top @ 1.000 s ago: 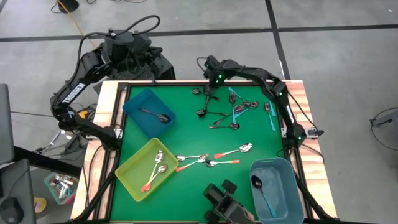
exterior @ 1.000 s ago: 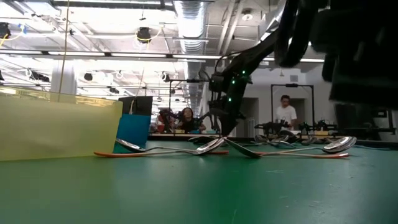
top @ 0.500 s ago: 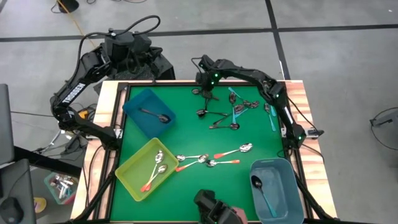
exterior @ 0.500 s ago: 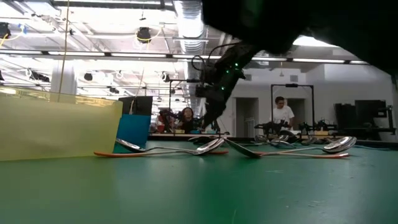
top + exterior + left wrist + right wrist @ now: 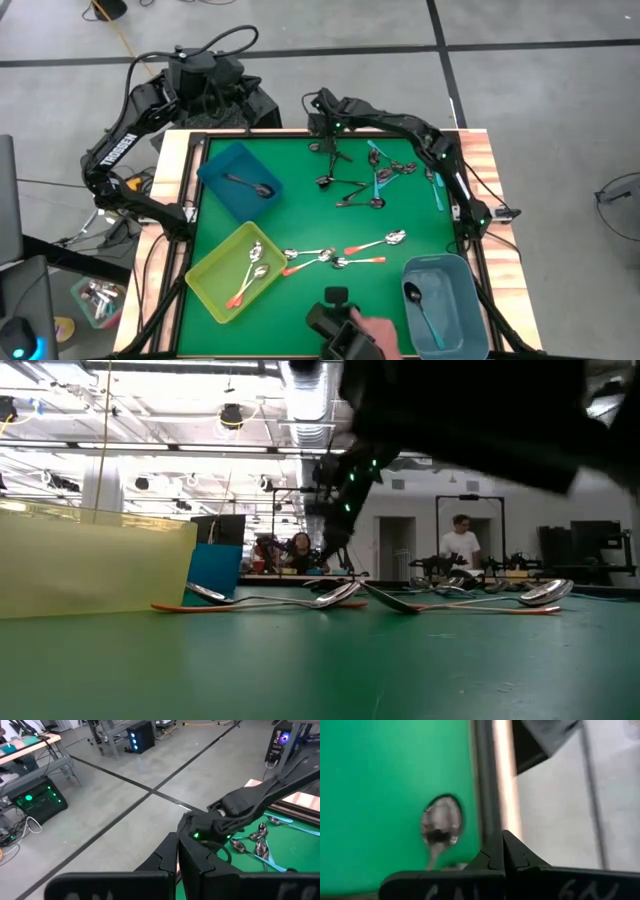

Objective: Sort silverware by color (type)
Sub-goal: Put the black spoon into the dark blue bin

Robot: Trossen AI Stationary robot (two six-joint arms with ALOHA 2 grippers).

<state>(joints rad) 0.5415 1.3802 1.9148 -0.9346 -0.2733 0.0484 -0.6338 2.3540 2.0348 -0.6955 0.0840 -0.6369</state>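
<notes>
My right gripper (image 5: 331, 150) (image 5: 503, 839) is shut with nothing in it, above the green mat near the table's far edge. A dark spoon (image 5: 442, 824) (image 5: 316, 147) lies flat on the mat just beside it. More dark and teal-handled spoons (image 5: 377, 180) lie to its right. Orange-handled spoons (image 5: 335, 256) lie mid-table. A dark spoon rests in the blue bin (image 5: 222, 165). The yellow-green bin (image 5: 205, 272) holds orange-handled spoons. The grey-blue bin (image 5: 455, 272) holds a teal-handled spoon. My left gripper (image 5: 177, 847) is shut and raised beyond the table's far left corner.
The table's black frame and wooden rim (image 5: 495, 780) run close by my right gripper. At the near edge a person's hand (image 5: 378, 328) holds a dark device (image 5: 335, 325), which blocks the top of the low view (image 5: 480, 420). People show in the room behind.
My right gripper has moved toward the table's far left, risen a little and rolled about its own axis, staying shut. The spoons have stayed where they were. The dark device at the near edge has shifted left, and a hand has come into view beside it.
</notes>
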